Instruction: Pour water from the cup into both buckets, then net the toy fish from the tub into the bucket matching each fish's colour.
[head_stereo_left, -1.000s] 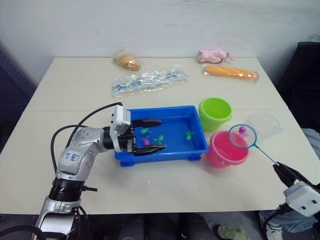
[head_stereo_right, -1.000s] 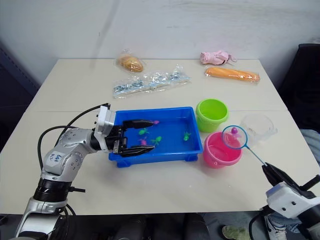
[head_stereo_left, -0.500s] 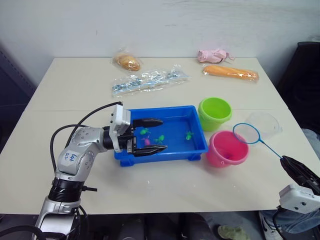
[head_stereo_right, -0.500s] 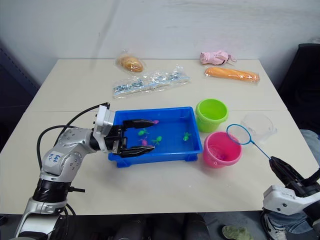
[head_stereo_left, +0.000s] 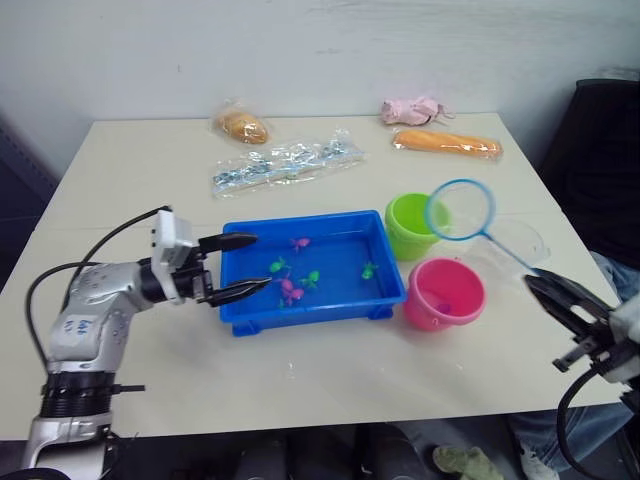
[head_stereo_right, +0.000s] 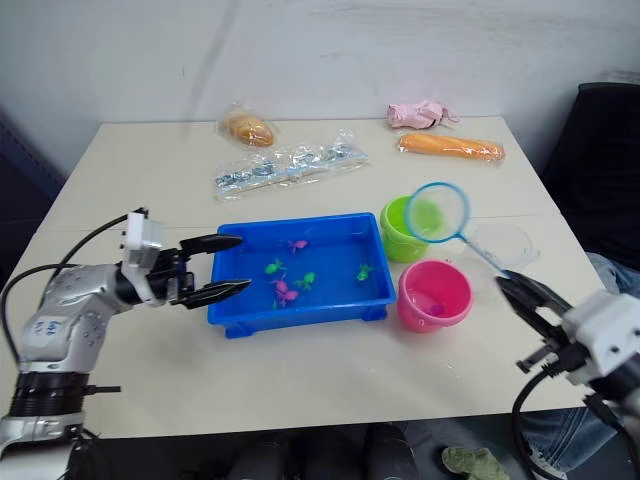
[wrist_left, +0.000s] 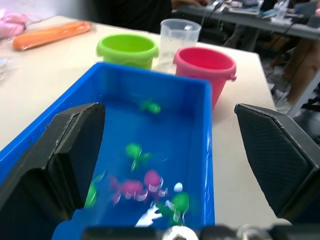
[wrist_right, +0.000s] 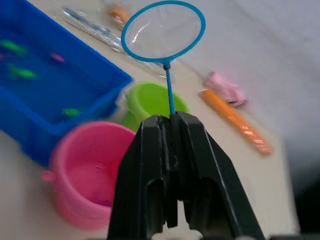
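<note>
Toy fish (head_stereo_left: 291, 290), pink and green mixed, lie in the blue tub (head_stereo_left: 232, 312) at centre frame; one more pink speck is visible at the bottom of the pink bucket (head_stereo_left: 444, 295), lower right of the tub. Green bucket (head_stereo_left: 412, 226) stands just beyond the pink one, touching or nearly so; clear cup (head_stereo_left: 515, 240) is right of both, behind the net handle. Right gripper (wrist_right: 169, 131), at the right edge of the head view, is pinched on the thin handle of the blue-rimmed net (head_stereo_left: 459, 210), whose hoop hangs in the air, overlapping the green bucket in the head view; the mesh looks empty. Left gripper (head_stereo_left: 245, 265) is spread wide above the tub's left end, not clearly bearing on the wall. Risks, judged from this layout: the handle is long and gripped only at its tip, so the hoop may swing or twist in the grip and miss a fish. A low sweep could clip the rim of either bucket, both light and close together, and tip one. If the left gripper does not steady the tub, the net could shove it. Mixed colours lying close invite scooping two at once and a wrong-colour drop.
</note>
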